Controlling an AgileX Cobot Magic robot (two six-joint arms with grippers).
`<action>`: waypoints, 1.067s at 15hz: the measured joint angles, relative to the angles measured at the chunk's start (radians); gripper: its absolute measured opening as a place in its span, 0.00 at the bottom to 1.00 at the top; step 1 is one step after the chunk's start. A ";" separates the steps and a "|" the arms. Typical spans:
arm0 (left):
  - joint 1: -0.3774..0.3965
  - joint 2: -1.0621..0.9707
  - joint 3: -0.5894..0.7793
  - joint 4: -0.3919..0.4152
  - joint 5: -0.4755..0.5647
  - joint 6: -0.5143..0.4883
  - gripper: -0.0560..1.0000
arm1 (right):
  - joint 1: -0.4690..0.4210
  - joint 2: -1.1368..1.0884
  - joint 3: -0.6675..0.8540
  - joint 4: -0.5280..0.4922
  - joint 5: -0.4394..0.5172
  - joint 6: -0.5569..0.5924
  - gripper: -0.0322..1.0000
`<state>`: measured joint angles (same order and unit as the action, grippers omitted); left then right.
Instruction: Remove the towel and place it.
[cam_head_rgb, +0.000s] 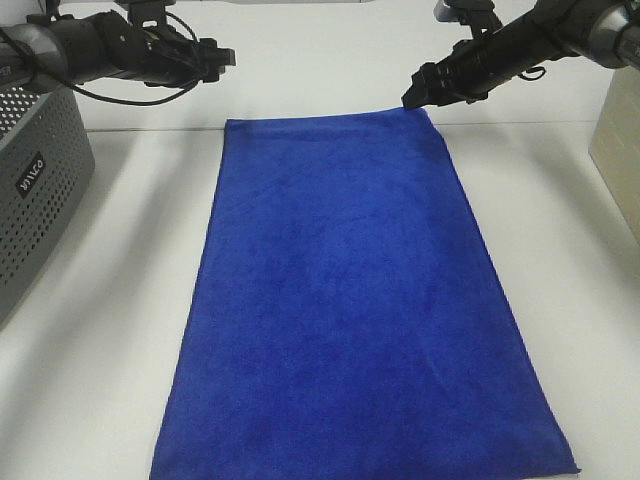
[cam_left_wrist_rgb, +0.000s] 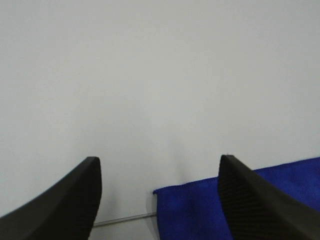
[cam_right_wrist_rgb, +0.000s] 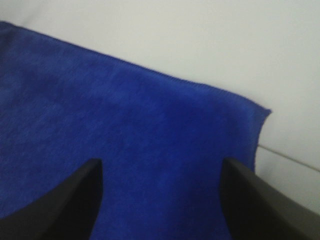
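From where I'm sitting at the controls, the nearest thing in the overhead cam is the front edge of the towel (cam_head_rgb: 345, 300). It's lying flat on the white table (cam_head_rgb: 120, 300), spread out full length, with its long side running away from the camera. The near end runs off the bottom of the picture, and the far end stops just past a seam in the tabletop. No folds that I can make out, just some soft shading in the plush.

Off to the left side there's a grey perforated basket (cam_head_rgb: 35, 190), well apart from the towel and partly cut off by the frame. On the right edge I can see a slice of a beige box (cam_head_rgb: 618, 150), also well clear of the cloth.

Going farther back, the right gripper (cam_head_rgb: 412, 97) is parked just over the towel's far right corner. The right wrist cam shows its fingers (cam_right_wrist_rgb: 75, 200) spread wide with the blue corner between them, nothing pinched.

The left gripper (cam_head_rgb: 225, 55) is up higher and back over the tabletop, off the towel's far left corner. Its fingers (cam_left_wrist_rgb: 65, 200) are apart too, with the towel corner (cam_left_wrist_rgb: 200, 210) showing in the gap and nothing held.
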<state>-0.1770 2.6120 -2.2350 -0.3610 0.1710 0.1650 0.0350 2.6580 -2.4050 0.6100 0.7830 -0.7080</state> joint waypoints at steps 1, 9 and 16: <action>0.005 0.000 0.000 0.000 -0.006 -0.022 0.64 | 0.000 0.000 0.000 0.000 0.043 0.000 0.67; 0.008 -0.171 0.000 0.061 0.348 -0.019 0.64 | 0.000 -0.176 -0.025 -0.207 0.267 0.227 0.67; 0.011 -0.440 0.000 0.420 0.952 -0.286 0.64 | -0.011 -0.454 -0.027 -0.527 0.434 0.547 0.67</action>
<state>-0.1660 2.1720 -2.2350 0.0590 1.1230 -0.1210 0.0240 2.2040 -2.4320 0.0830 1.2170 -0.1610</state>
